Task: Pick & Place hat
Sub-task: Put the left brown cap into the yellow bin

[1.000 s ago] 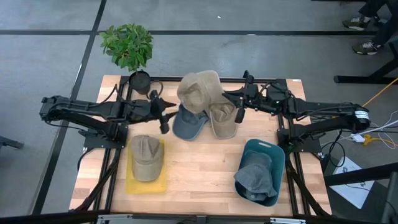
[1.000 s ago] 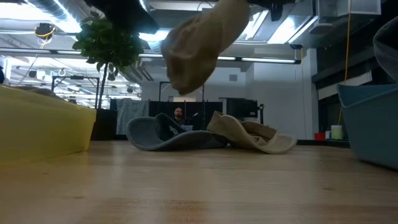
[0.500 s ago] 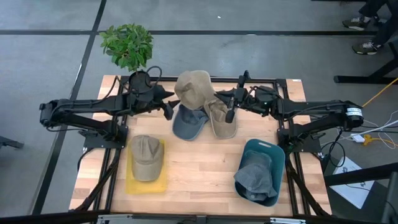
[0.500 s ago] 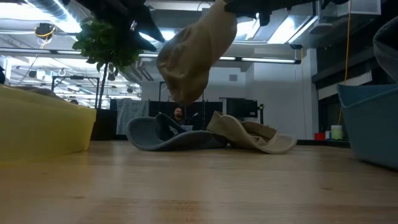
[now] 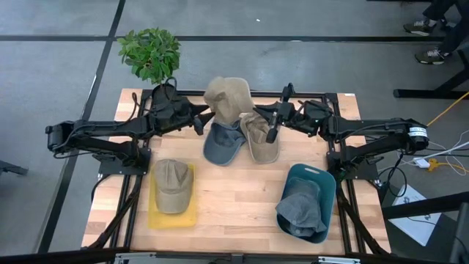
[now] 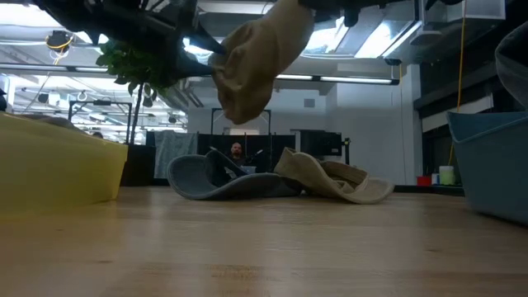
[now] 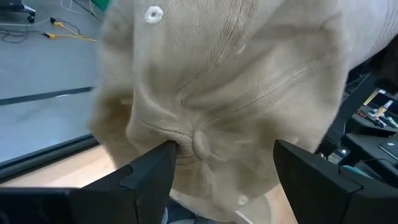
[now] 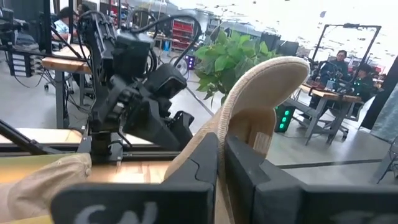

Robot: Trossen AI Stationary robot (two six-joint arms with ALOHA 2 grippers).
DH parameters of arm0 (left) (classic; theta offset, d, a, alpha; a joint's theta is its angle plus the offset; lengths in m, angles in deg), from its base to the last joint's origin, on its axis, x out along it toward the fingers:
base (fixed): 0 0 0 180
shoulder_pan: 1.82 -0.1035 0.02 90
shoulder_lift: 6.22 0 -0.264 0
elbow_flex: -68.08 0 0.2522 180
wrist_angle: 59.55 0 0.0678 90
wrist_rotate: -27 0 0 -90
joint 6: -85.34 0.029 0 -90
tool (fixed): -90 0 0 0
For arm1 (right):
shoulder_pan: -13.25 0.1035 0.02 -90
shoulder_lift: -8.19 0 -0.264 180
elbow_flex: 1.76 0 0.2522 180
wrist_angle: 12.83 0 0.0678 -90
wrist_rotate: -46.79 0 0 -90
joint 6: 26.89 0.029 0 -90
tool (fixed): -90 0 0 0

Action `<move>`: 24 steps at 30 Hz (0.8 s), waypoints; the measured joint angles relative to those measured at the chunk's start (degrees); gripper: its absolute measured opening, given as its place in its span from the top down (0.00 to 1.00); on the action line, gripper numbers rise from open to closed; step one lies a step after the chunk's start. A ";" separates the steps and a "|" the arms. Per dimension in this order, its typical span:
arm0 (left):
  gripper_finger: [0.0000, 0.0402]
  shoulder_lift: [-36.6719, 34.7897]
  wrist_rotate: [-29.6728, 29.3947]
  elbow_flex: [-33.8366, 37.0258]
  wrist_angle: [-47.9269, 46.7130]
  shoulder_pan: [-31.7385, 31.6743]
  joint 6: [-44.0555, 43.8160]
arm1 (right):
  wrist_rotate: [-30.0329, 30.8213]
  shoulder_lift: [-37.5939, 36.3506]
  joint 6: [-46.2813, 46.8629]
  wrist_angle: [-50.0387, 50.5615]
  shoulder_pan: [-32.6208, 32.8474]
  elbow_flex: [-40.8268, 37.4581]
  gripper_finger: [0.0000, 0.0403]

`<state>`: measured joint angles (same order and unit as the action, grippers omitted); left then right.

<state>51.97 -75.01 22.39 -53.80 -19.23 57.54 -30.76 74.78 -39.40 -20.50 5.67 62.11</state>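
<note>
Hat of tan corduroy, a floppy cap [image 5: 226,97], hangs in the air over the far middle of the light wooden table [image 5: 242,205], clear of the boards in the low view [image 6: 256,66]. The right gripper [image 5: 271,123], reaching in from 3 o'clock, has its two dark fingers [image 8: 205,168] pressed together on the cap's brim, the fabric pinched thin between them. The left gripper [image 5: 199,117], coming from 9 o'clock, sits just beside the cap's crown with its fingers [image 7: 149,174] spread apart; the crown fills the gap between them in the left wrist view, one finger touching the cloth near a button.

A teal plastic bin [image 5: 311,191] stands at 4 o'clock on the table with a grey-blue hat [image 5: 299,209] inside. A yellow tray [image 5: 172,213] lies at 8 o'clock, holding an olive baseball cap [image 5: 171,185]. Directly under the lifted cap, a slate-blue cap [image 5: 220,147] and a beige cap [image 5: 261,145] lie touching each other on the boards. A green leafy potted plant [image 5: 151,53] stands at 11 o'clock, just off the table's far corner.
</note>
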 joint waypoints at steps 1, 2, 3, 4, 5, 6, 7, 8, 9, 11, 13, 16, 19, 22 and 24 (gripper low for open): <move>0.35 0.00 -0.15 0.03 -0.05 0.00 0.28 | -0.08 0.00 0.02 -0.44 0.00 0.00 0.95; 0.35 0.00 -0.30 0.03 -0.08 -0.01 0.52 | -0.36 0.00 0.07 -0.90 0.00 0.01 0.95; 0.35 -0.02 -0.40 0.03 -0.21 -0.02 0.54 | -0.51 0.00 0.11 -1.24 0.00 0.02 0.95; 0.35 0.00 -0.47 0.03 -0.62 -0.02 0.73 | -0.53 0.00 0.11 -1.55 0.00 0.01 0.95; 0.35 0.00 -0.69 0.03 -1.13 0.00 1.30 | -0.58 0.00 0.11 -1.81 0.00 0.02 0.95; 0.35 -0.02 -1.15 0.03 -1.64 0.00 2.23 | -0.69 0.00 0.13 -1.98 0.00 0.02 0.95; 0.35 -0.18 -2.11 0.03 -2.35 0.00 3.04 | -1.05 0.00 0.13 -2.24 0.00 0.02 0.95; 0.35 -0.30 -3.65 0.03 -3.03 0.00 3.50 | -1.77 0.00 0.17 -2.46 0.00 0.02 0.95; 0.35 -0.31 -5.09 0.03 -3.16 -0.02 3.66 | -2.36 0.00 0.26 -2.67 0.00 0.01 0.95; 0.35 -0.30 -6.33 0.03 -2.72 -0.02 3.64 | -3.70 0.00 0.34 -2.90 0.00 0.02 0.95; 0.35 -0.28 -5.42 0.03 -0.83 -0.02 4.05 | -4.84 0.00 0.38 -3.12 0.00 0.02 0.95; 0.35 -0.28 -1.06 0.01 2.71 -0.02 4.86 | -5.08 0.00 0.44 -3.77 0.00 0.02 0.95; 0.37 -0.12 1.81 0.01 4.36 0.00 4.53 | -5.39 0.00 0.48 -4.92 0.00 0.02 0.95; 0.41 -0.07 3.60 0.01 4.24 0.00 4.43 | -6.02 0.02 0.47 -5.30 0.01 0.02 0.95; 0.47 -0.07 5.61 0.01 4.30 -0.02 4.49 | -6.05 0.02 0.46 -5.37 0.00 0.02 0.95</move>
<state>51.91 -69.40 22.40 -49.49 -19.25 62.03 -36.82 74.80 -38.94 -25.87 5.67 62.13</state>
